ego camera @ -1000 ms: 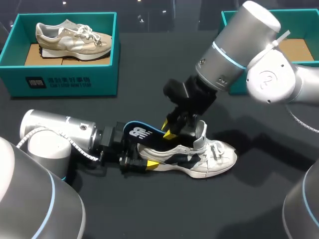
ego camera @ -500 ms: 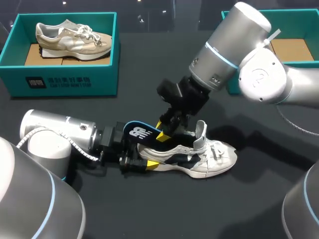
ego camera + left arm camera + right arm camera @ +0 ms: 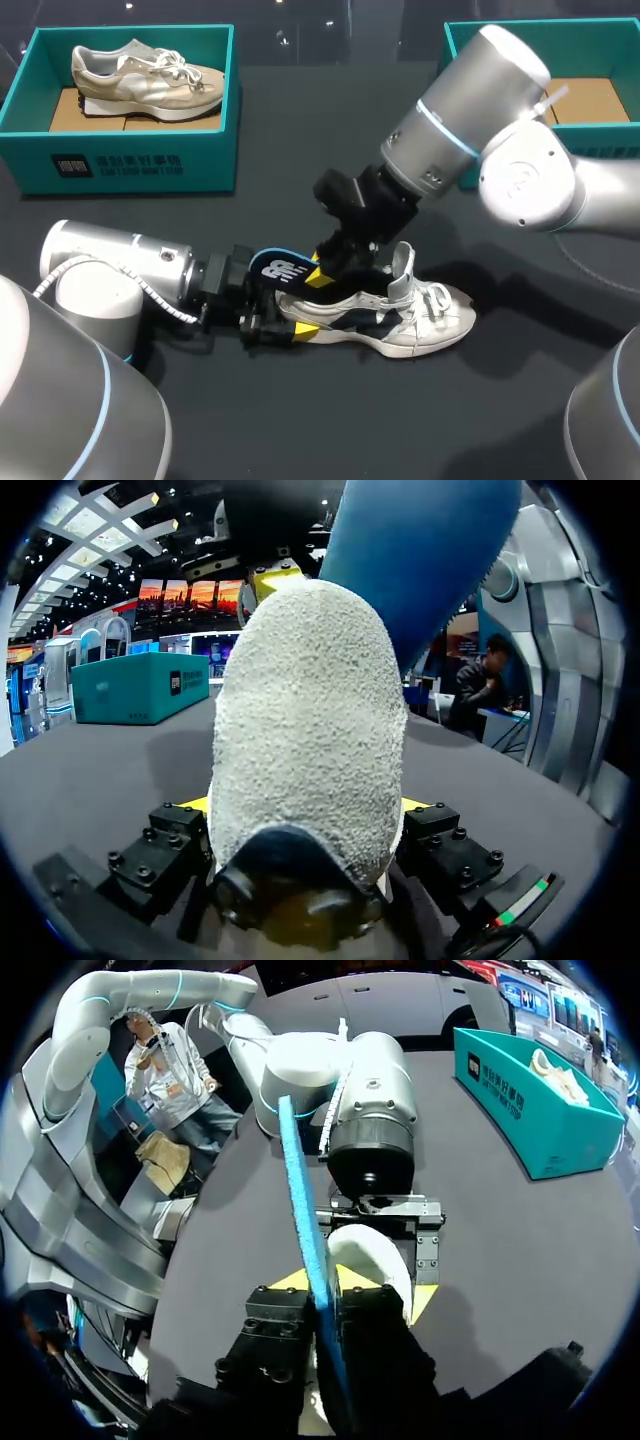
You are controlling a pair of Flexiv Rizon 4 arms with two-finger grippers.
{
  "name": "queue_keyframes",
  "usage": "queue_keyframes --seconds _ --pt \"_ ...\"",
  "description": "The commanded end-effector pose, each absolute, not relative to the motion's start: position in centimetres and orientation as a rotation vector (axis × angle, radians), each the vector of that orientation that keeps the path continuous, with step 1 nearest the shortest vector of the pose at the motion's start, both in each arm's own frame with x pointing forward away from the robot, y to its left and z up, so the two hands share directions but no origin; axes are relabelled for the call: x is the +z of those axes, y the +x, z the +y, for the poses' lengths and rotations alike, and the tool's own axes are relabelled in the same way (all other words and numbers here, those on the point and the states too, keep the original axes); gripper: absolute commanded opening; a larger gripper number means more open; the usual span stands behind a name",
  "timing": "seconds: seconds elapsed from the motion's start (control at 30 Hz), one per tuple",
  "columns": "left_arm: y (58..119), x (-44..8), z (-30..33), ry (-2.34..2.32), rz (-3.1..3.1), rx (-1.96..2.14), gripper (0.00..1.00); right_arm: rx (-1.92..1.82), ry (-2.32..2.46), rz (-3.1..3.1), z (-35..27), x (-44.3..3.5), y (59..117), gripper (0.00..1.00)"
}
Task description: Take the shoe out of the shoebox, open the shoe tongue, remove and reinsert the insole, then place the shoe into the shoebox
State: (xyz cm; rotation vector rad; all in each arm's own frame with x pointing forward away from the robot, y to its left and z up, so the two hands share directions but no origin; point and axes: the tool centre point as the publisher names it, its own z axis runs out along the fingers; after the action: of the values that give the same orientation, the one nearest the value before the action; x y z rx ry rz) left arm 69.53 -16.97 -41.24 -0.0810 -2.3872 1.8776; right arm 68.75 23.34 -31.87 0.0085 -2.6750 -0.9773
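Because the heel fills the left wrist view, the rest of the white shoe (image 3: 305,710) is hidden there. The left gripper (image 3: 305,815) clamps that heel from both sides. Head view: shoe stands on the table (image 3: 300,420), outside both boxes, toe pointing right. The right arm covers part of the right shoebox (image 3: 452,45). Right wrist view alone shows the right gripper (image 3: 325,1325) pinching the blue insole (image 3: 300,1190), seen edge-on. The insole's front end, down inside the shoe, is out of sight.

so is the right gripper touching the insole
Touching. The right wrist view shows the right gripper shut on the blue insole, with a finger pressed against each face.
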Motion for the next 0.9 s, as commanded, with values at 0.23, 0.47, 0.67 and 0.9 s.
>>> queue_keyframes --seconds 0.23,0.47,0.67,0.9 --pt "69.6 -41.4 -17.0 -0.080 -2.388 1.877 0.00 -1.041 0.073 -2.699 24.7 -30.0 68.1 0.00" --pt "69.6 -41.4 -17.0 -0.080 -2.388 1.877 0.00 -1.065 0.141 -2.741 25.6 -28.1 67.5 0.00" --pt "69.6 -41.4 -17.0 -0.080 -2.388 1.877 0.00 -1.065 0.141 -2.741 25.6 -28.1 67.5 0.00" --pt "69.6 -41.4 -17.0 -0.080 -2.388 1.877 0.00 -1.225 0.102 -2.733 25.4 -23.1 66.9 0.00"
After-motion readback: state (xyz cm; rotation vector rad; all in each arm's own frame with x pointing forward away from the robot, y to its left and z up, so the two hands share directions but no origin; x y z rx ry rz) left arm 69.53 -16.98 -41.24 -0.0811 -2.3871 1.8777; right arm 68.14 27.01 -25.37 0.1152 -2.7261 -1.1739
